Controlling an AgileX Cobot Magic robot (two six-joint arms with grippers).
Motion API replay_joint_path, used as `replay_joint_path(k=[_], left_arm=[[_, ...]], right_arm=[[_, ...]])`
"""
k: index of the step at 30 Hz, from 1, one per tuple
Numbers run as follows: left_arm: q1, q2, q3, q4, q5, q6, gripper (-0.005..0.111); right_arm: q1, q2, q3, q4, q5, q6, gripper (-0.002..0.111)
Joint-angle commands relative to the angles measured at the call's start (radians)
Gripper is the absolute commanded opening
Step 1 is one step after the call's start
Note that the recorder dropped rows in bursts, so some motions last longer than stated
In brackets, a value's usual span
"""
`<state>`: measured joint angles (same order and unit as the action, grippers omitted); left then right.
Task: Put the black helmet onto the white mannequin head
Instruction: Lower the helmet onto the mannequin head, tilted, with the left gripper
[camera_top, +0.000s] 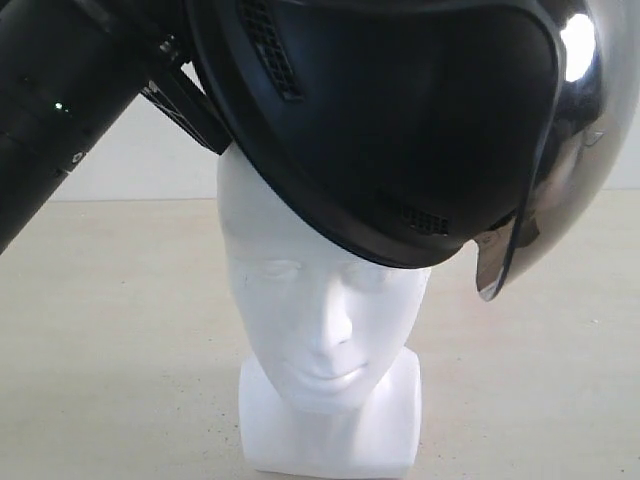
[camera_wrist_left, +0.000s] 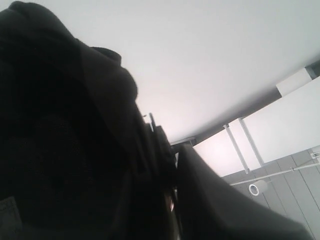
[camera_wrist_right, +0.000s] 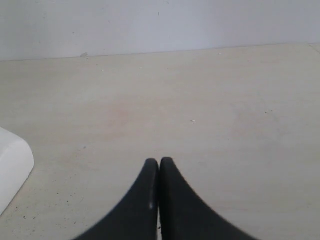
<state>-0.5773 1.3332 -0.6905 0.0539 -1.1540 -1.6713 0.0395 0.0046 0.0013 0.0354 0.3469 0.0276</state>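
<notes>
The black helmet (camera_top: 400, 120) hangs tilted over the white mannequin head (camera_top: 320, 310). Its rim covers the crown and the brow on the right, while the eyes, nose and lips stay visible. The smoky visor (camera_top: 570, 150) sticks out on the right. My left gripper (camera_top: 200, 108) comes in from the upper left and is shut on the helmet's rim behind the head. In the left wrist view the helmet (camera_wrist_left: 60, 150) fills the frame beside the left gripper (camera_wrist_left: 169, 190). My right gripper (camera_wrist_right: 159, 163) is shut on nothing, low over the table, with the mannequin's base (camera_wrist_right: 12, 172) off to one side.
The pale table (camera_top: 110, 330) stretches around the mannequin's blocky base (camera_top: 330, 430), with a white wall (camera_top: 150, 160) behind it. The black left arm (camera_top: 50, 110) crosses the upper left corner of the exterior view.
</notes>
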Motion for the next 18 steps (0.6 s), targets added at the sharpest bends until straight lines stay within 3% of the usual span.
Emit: replay_joint_path(k=[1, 18], left_arm=[[0.022, 0.016, -0.002, -0.064, -0.067, 0.042, 0.004], [0.022, 0.034, -0.002, -0.054, -0.067, 0.042, 0.004]], right_arm=[[0.001, -0.005, -0.001, 0.000, -0.013, -0.005, 0.000], [0.001, -0.005, -0.001, 0.000, -0.013, -0.005, 0.000]])
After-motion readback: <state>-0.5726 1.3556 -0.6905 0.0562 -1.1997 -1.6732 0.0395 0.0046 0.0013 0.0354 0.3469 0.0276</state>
